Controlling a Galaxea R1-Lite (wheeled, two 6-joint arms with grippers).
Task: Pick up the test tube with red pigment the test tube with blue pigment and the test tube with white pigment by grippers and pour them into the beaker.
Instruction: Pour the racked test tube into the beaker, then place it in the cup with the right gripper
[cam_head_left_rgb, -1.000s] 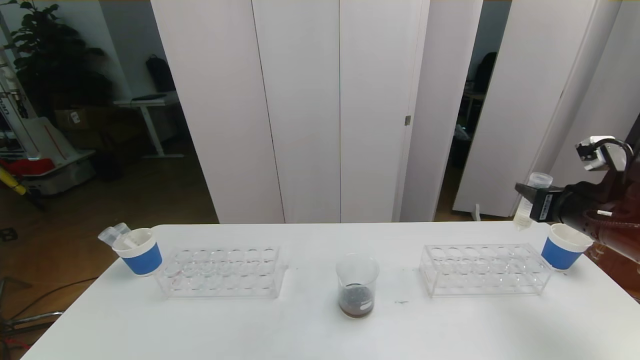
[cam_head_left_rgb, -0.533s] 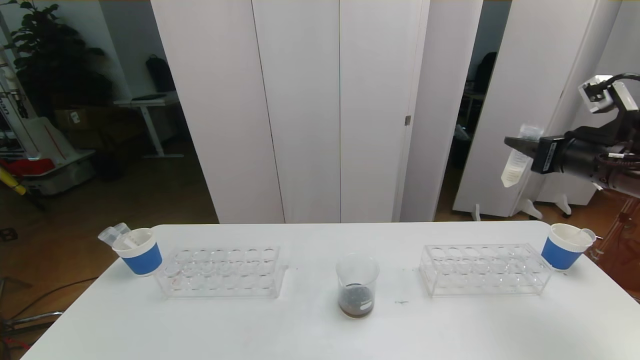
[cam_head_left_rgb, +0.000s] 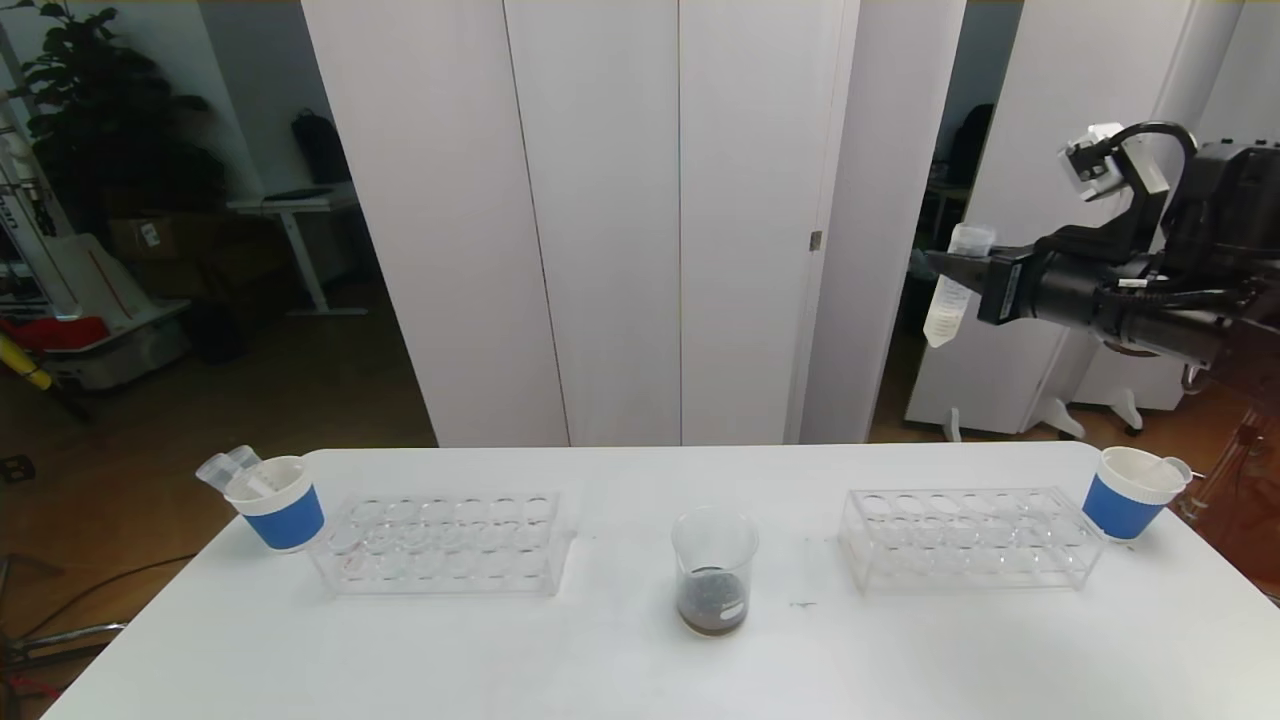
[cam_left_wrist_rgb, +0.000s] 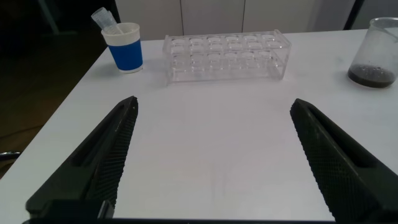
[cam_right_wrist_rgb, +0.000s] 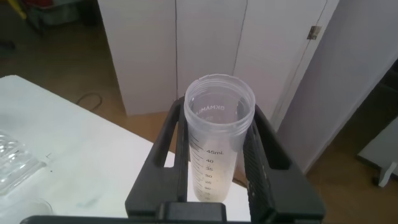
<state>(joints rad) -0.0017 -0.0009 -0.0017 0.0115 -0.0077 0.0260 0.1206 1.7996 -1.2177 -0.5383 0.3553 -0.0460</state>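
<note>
High above the table's right side, my right gripper (cam_head_left_rgb: 950, 268) is shut on the test tube with white pigment (cam_head_left_rgb: 945, 305), which hangs nearly upright, mouth up. In the right wrist view that graduated tube (cam_right_wrist_rgb: 214, 155) sits between the black fingers (cam_right_wrist_rgb: 258, 149), pale liquid in its tip. The beaker (cam_head_left_rgb: 713, 570) stands at the table's middle with dark brownish liquid at its bottom. My left gripper (cam_left_wrist_rgb: 214, 112) is open over bare table on the near left, with the beaker (cam_left_wrist_rgb: 376, 53) far off. No tube with red or blue pigment shows.
Two clear empty racks stand on the table, one on the left (cam_head_left_rgb: 440, 545) and one on the right (cam_head_left_rgb: 970, 535). A blue-and-white cup (cam_head_left_rgb: 280, 505) at far left holds clear tubes. Another cup (cam_head_left_rgb: 1125, 495) at far right holds one tube. White panels stand behind.
My right gripper has carried the white-pigment tube up from beside the right cup and leftward, toward the table's middle. The left gripper has not changed.
</note>
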